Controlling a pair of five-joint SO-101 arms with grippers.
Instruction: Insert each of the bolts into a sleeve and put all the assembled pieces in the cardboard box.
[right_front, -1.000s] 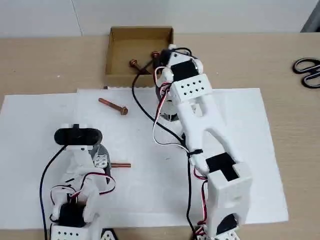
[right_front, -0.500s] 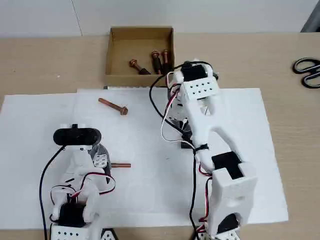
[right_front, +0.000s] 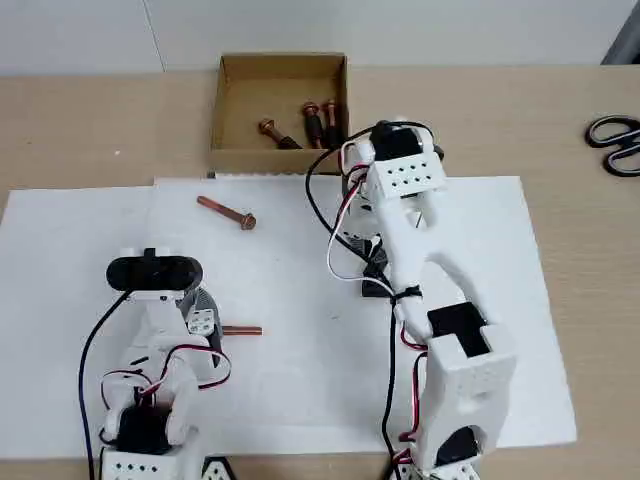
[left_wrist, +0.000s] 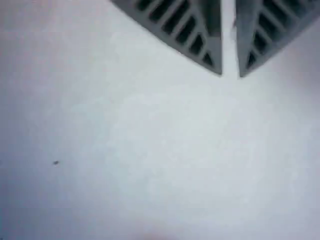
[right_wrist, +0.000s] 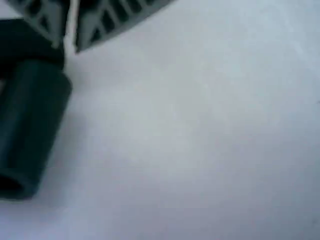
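The cardboard box (right_front: 232, 105) stands at the far edge and holds three copper bolts in dark sleeves (right_front: 312, 122). A bare bolt (right_front: 226, 212) lies on the white paper (right_front: 500, 300) in front of the box. A second bare bolt (right_front: 242, 330) lies just beside my left gripper (right_front: 205, 322), whose tips hang shut over bare paper (left_wrist: 230, 75). My right arm (right_front: 400, 175) is near the box's right front corner. Its gripper (right_wrist: 64, 50) is shut and empty, close to a dark sleeve (right_wrist: 32, 125) lying on the paper. Dark sleeves (right_front: 372, 262) show partly under that arm.
Black scissors (right_front: 615, 140) lie on the wooden table at the far right. The white paper covers the middle of the table. Loose cables hang from both arms.
My right arm has drawn back from over the box towards the right, uncovering the three pieces inside. The left arm and both bare bolts have kept still.
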